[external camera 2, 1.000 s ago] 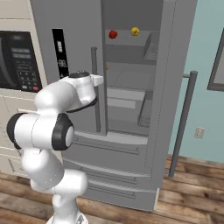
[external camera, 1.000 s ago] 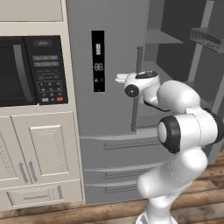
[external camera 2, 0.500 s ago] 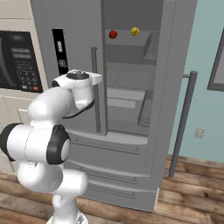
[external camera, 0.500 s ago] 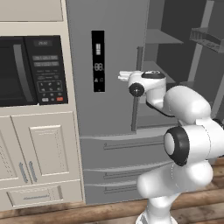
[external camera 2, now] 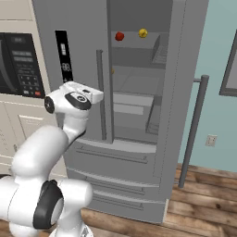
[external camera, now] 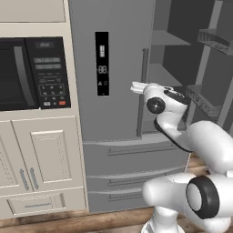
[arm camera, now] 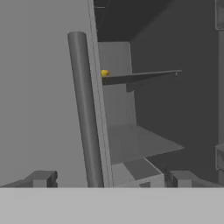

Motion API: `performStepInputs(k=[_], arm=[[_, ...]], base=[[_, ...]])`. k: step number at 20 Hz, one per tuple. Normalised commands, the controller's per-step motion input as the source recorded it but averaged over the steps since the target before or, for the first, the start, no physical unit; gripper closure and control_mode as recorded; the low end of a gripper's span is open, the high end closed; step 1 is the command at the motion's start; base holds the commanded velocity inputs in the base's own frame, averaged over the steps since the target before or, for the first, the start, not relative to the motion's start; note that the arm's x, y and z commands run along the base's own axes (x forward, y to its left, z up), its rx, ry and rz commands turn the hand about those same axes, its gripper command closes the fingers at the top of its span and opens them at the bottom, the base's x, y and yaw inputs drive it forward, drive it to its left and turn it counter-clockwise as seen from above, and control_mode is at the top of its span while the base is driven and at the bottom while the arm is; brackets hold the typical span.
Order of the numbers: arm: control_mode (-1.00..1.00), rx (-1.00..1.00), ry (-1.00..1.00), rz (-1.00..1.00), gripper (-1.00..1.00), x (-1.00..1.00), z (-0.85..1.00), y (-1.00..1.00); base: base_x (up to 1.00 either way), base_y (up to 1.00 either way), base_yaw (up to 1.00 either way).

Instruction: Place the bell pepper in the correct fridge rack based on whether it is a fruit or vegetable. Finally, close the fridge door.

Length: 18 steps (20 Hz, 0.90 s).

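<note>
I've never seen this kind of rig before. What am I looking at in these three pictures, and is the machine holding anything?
This is a rendered kitchen. The white jointed machine is a robot arm on a driving base. Two pictures come from cameras on that base, behind the arm to either side; the third looks along its gripper, whose open jaws hold nothing. It faces a grey fridge whose right door stands open. On a top shelf sit the red bell pepper and a small yellow item. A microwave is at left.
</note>
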Motion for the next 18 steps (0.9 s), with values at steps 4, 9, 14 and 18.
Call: performStepInputs(k=[4,9,14,18], arm=[[-1.0,0.12,0.15,0.0,-1.0,-1.0,0.53,0.0],[-1.0,0.13,0.22,0.0,-1.0,-1.0,0.54,0.0],[-1.0,0.11,0.25,0.0,-1.0,-1.0,0.49,0.0],[-1.0,0.09,0.25,0.0,-1.0,-1.0,0.36,-0.01]], base=[[0.0,0.0,0.0],[0.0,0.0,0.0],[0.0,0.0,0.0],[0.0,0.0,0.0]])
